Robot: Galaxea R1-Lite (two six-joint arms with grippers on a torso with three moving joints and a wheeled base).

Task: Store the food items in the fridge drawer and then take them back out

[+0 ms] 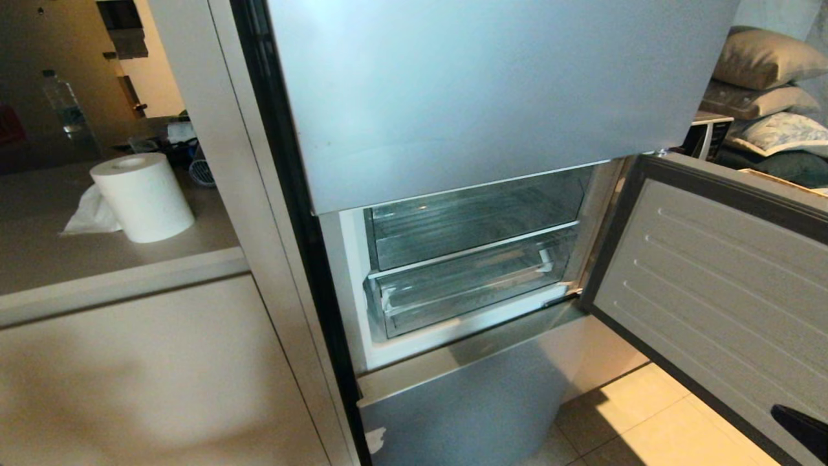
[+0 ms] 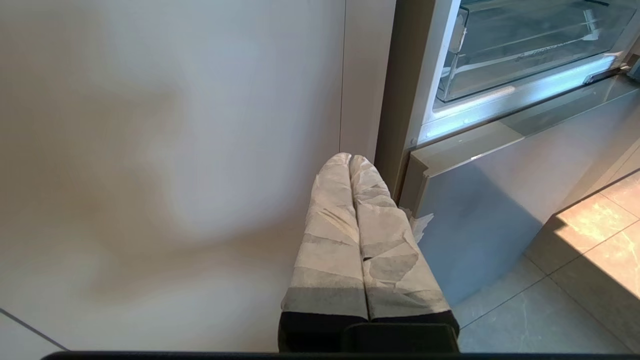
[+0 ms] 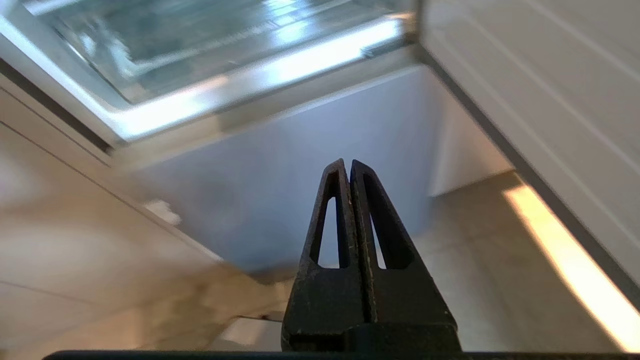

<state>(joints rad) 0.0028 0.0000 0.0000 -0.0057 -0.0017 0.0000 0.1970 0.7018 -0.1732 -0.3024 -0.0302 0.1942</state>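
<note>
The fridge (image 1: 453, 129) is tall, with flat, smooth, silver-grey metal fronts. Its middle door (image 1: 718, 272) hangs open on the right side of the fridge, and the inside of that door is white plastic with long raised lines across it. In the open part of the fridge sit two see-through plastic drawers, one over the other. The upper one is the taller clear drawer (image 1: 475, 217). Under it is the fridge drawer (image 1: 466, 285), which is wide, shallow and clear, with a white edge along its front. It is pushed in. No food shows inside either drawer, and the two small round fruits are not in any view. The left gripper (image 2: 350, 159) hangs low, just left of the fridge, in front of a plain pale cabinet wall (image 2: 175, 150). Its two long fingers (image 2: 330, 240) are wrapped in crinkly white tape and are pressed flat together, holding nothing. The right gripper (image 3: 348, 164) is low in front of the fridge, below the open part and facing the bottom grey panel (image 3: 310, 165). Its black fingers (image 3: 380, 235) are thin and pointed with long holes in them, and they too are closed tight on nothing. Left of the fridge is a smooth beige counter (image 1: 77, 259) with a fat white roll of paper towel (image 1: 143, 197) standing on it. Right of the fridge, soft pillows (image 1: 763, 65) are piled up. The floor (image 1: 647, 421) below the fridge has pale square tiles.
</note>
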